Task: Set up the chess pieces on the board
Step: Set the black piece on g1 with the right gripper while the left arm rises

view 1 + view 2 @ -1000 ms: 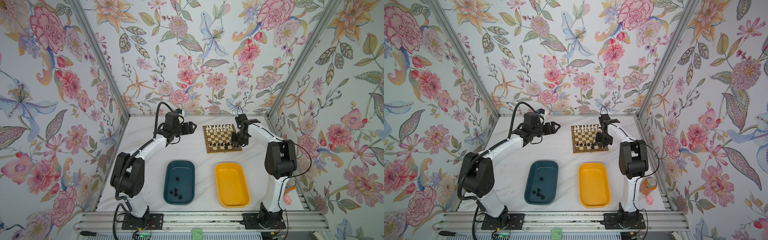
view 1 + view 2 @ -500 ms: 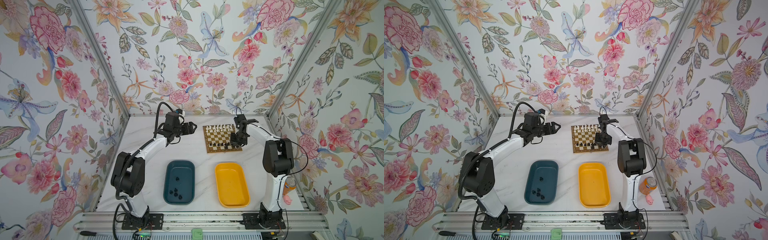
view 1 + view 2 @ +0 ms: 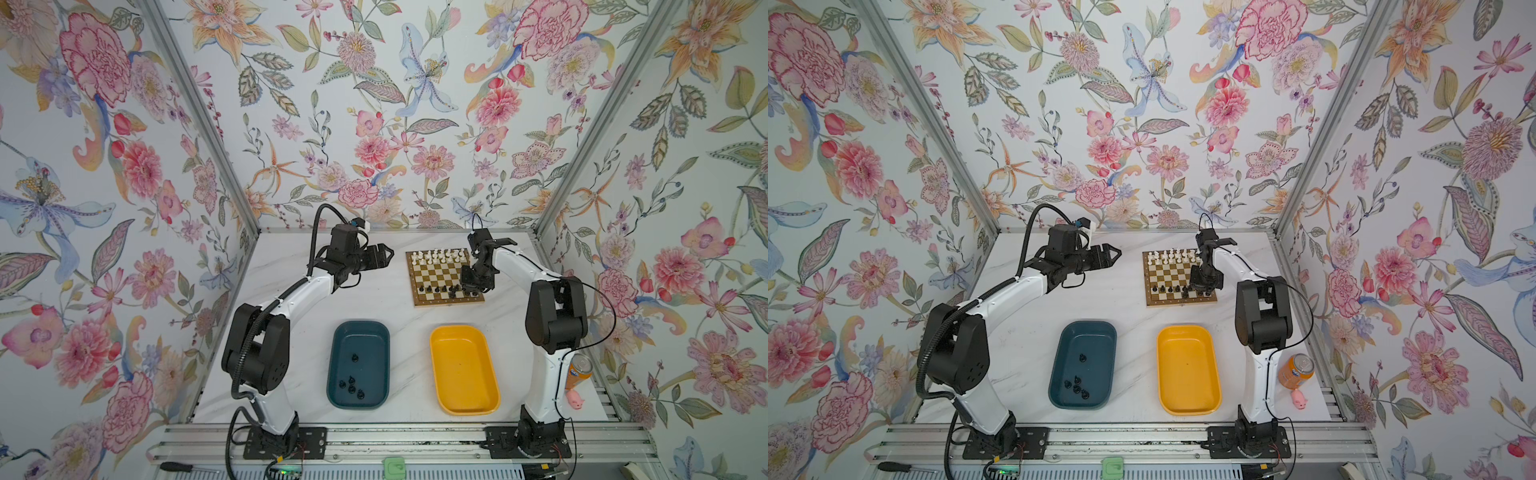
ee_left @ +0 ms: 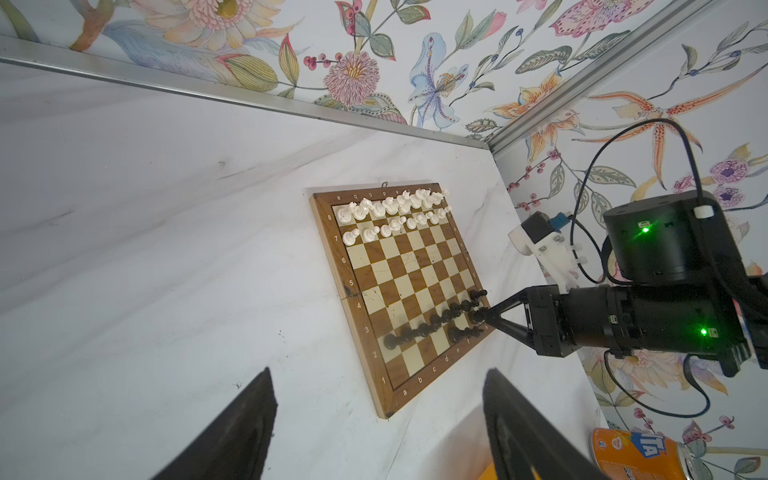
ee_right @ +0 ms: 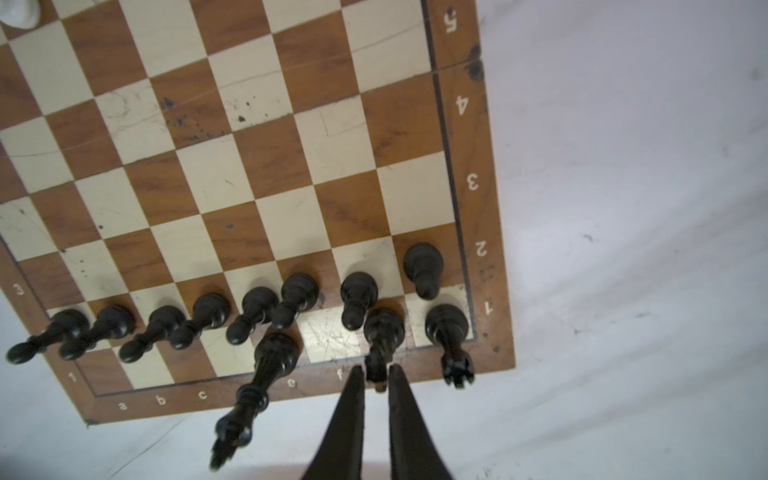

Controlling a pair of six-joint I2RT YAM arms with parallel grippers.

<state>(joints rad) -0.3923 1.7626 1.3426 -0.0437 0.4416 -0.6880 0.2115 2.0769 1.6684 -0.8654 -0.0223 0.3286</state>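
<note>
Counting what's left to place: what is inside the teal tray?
Black chess pieces: one alone mid-tray, about four clustered toward the near end. Nothing covers the teal tray, so none looks hidden; their types are too small to tell.

Board, one edge: white numbers 1, 2, 3, 4, 5.
Board, next edge: little white letters a, b, c, e, f.
Orange can: big letters "TA".

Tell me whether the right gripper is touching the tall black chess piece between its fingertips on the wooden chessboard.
Cannot tell. In the right wrist view the right gripper closely flanks the tall black chess piece; neither gap nor contact shows plainly.
</note>
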